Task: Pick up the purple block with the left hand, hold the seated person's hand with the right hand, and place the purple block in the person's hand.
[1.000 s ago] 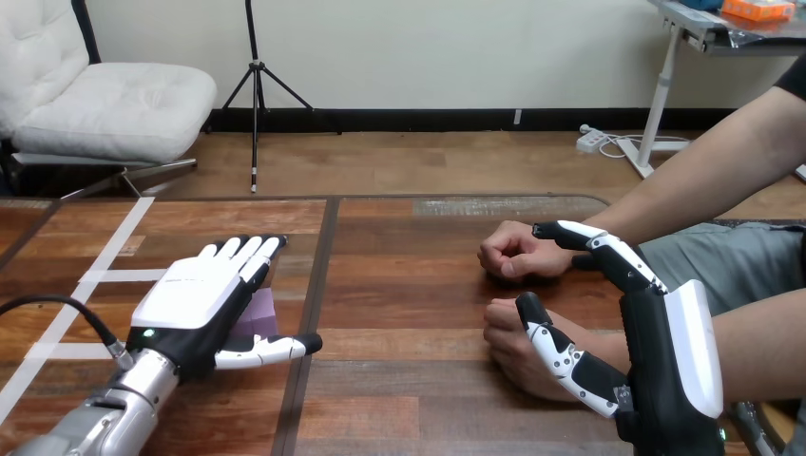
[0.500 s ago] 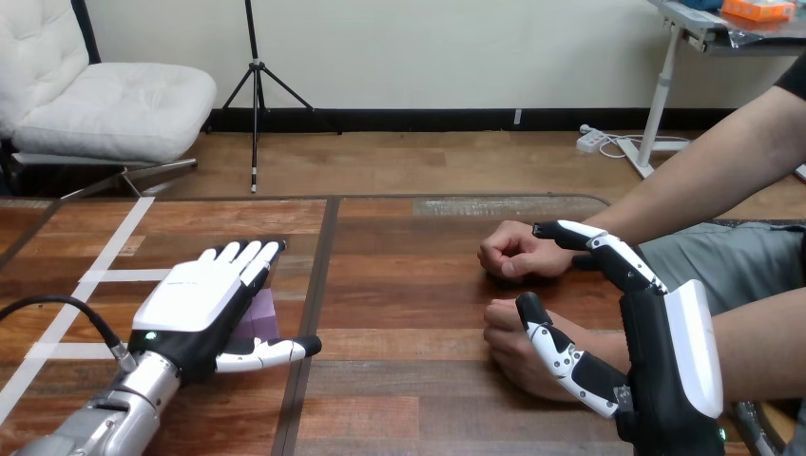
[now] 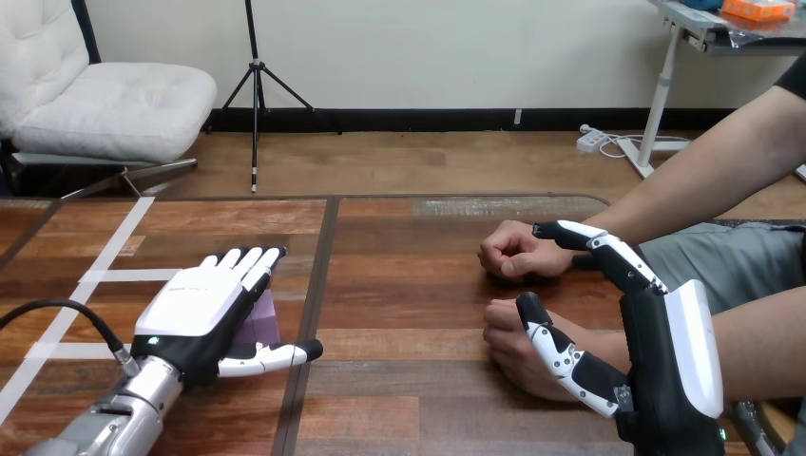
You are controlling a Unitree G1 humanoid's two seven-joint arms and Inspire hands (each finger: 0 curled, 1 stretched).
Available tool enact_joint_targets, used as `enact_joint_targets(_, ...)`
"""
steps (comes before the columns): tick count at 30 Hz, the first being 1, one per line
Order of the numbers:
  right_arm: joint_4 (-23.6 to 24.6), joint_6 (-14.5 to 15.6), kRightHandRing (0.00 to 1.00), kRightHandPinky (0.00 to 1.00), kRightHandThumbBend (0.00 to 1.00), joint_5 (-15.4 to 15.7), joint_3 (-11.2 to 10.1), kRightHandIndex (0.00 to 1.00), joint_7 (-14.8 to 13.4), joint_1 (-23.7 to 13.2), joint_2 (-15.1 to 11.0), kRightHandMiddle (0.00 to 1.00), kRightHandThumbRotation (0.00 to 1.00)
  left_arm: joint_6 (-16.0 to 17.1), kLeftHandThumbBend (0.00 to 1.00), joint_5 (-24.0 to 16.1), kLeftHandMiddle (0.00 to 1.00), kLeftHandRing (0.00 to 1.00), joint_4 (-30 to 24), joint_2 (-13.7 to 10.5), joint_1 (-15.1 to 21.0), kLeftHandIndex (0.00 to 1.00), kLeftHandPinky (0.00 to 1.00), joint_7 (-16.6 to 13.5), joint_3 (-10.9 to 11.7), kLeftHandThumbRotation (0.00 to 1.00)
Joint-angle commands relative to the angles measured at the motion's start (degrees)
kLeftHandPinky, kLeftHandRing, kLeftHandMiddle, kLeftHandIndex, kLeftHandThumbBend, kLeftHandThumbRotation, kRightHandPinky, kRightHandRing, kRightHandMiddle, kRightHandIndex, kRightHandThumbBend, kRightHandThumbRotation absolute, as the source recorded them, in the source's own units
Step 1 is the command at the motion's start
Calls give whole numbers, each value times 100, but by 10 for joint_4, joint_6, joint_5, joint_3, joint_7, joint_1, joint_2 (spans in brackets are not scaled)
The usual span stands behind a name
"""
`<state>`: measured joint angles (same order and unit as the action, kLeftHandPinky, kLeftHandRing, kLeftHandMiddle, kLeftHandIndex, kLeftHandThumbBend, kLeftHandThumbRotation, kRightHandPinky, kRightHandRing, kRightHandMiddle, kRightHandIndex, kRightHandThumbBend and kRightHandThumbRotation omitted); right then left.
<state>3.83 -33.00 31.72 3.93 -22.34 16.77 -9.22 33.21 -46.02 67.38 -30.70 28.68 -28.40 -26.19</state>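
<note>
right hand is nearest, bottom right, and hasn't budged: wide open, thumb lying across the front of the person's near hand, fingers reaching up to the wrist of the far hand. nothing is curled round either one, so no real hold yet. can't tell if the thumb actually touches.

left hand is what changed. it's slid back a bit toward the robot over the last second and sits flat over the block, fingers straight, thumb stuck out to the side. it's gripping nothing. the block is in the same spot on the tabletop, peeking out by the thumb side.

looks like it's lining up the grab. pickup not done.

person's far hand is a loose fist.
</note>
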Motion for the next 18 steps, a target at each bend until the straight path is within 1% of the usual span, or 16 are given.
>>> enact_joint_targets(1,6,-9,76,69,38,1,-7,71,-2,-26,-6,76,8,-2,71,7,100,100,2,1,43,100,100,-5,-2,88)
enact_joint_targets(7,8,-8,76,69,37,4,-7,71,-2,-25,-7,76,8,-1,71,8,100,100,4,2,43,100,100,-4,-2,88)
enact_joint_targets(11,8,-9,76,69,37,0,-6,71,0,-25,-6,76,8,-1,71,10,100,100,5,3,44,100,100,-2,-1,87)
enact_joint_targets(18,8,-9,76,69,38,-1,-7,71,0,-25,-6,76,8,0,70,17,100,100,9,6,44,100,100,9,2,82)
